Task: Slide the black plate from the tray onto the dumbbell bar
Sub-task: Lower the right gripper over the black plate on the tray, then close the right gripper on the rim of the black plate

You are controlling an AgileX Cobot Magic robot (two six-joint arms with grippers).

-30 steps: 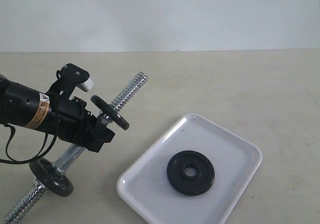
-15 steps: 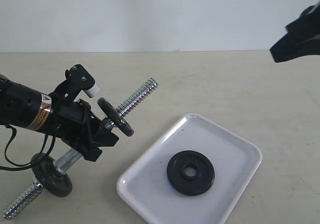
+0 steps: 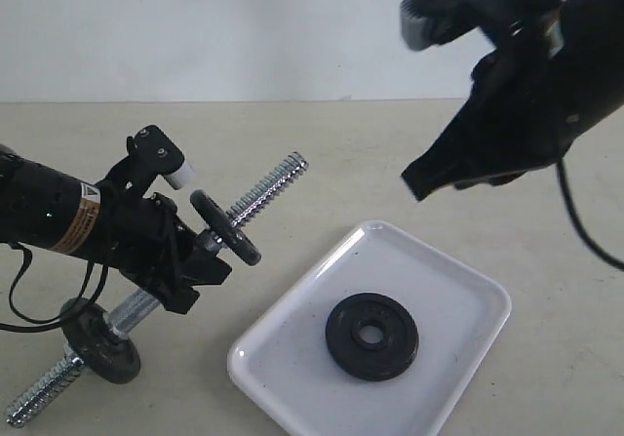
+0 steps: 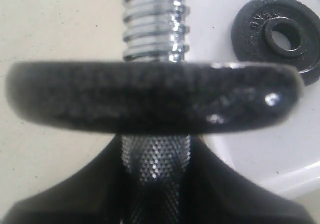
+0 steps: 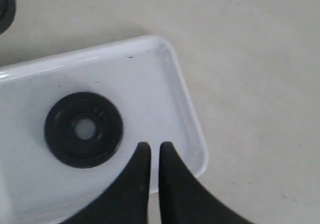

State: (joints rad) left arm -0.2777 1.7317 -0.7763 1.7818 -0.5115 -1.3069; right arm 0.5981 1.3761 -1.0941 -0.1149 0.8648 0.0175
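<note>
Tray (image 3: pixel 448 290) at lower centre of frame, black plate (image 3: pixel 371 336) lying flat inside it, right gripper (image 3: pixel 421 182) at upper right above the tray, fingers nearly together and empty, left gripper (image 3: pixel 195 260) at left clamped on tilted dumbbell bar (image 3: pixel 265 192), two discs (image 3: pixel 226 223) on the bar

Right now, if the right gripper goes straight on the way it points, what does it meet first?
Probably the bare floor of the tray, just beside the black plate, not the plate itself. The right gripper hangs above it; depth is unclear.
</note>
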